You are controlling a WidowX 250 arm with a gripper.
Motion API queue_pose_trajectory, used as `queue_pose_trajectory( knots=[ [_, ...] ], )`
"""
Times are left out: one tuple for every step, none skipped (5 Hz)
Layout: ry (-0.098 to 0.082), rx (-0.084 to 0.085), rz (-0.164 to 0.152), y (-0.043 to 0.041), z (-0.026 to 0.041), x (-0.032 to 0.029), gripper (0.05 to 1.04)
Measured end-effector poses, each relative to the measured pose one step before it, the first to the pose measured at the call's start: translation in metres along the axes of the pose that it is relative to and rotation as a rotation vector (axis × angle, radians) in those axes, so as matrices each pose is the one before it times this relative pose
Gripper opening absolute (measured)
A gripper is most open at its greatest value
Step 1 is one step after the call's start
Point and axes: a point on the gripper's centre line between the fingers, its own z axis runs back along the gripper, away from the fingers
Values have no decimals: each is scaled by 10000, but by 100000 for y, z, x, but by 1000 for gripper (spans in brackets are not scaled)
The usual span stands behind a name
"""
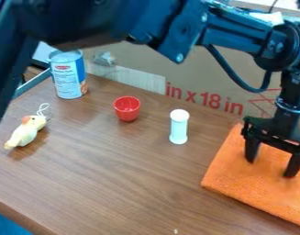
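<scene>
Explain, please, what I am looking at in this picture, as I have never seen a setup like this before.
This is one picture, taken by a fixed camera that looks down at a slant on a wooden table. The machine is a black robot arm, which comes in from the top edge. At its far end hangs the end effector, a two-fingered grasping part. Its fingers are apart, with nothing held between them, and it is over an orange cloth at the right.

Further left stand a slim white cylinder, a small red cup and a blue and white can. A pale yellow toy with a string loop lies at the far left. Behind them is a cardboard panel.
</scene>
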Motion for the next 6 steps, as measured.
queue_pose_trajectory(
  knots=[
    [136, -83, 154, -74, -659, -408, 1000],
    [1, 137, 719, 453, -396, -735, 1000],
    [364, 257, 473, 204, -57, -503, 1000],
    [733, 239, 143, 207, 133, -1633, 1000],
    [458, 966, -396, 477, -480, -5301, 1001],
    [-145, 834, -492, 182, -545, -4220, 1001]
  ],
)
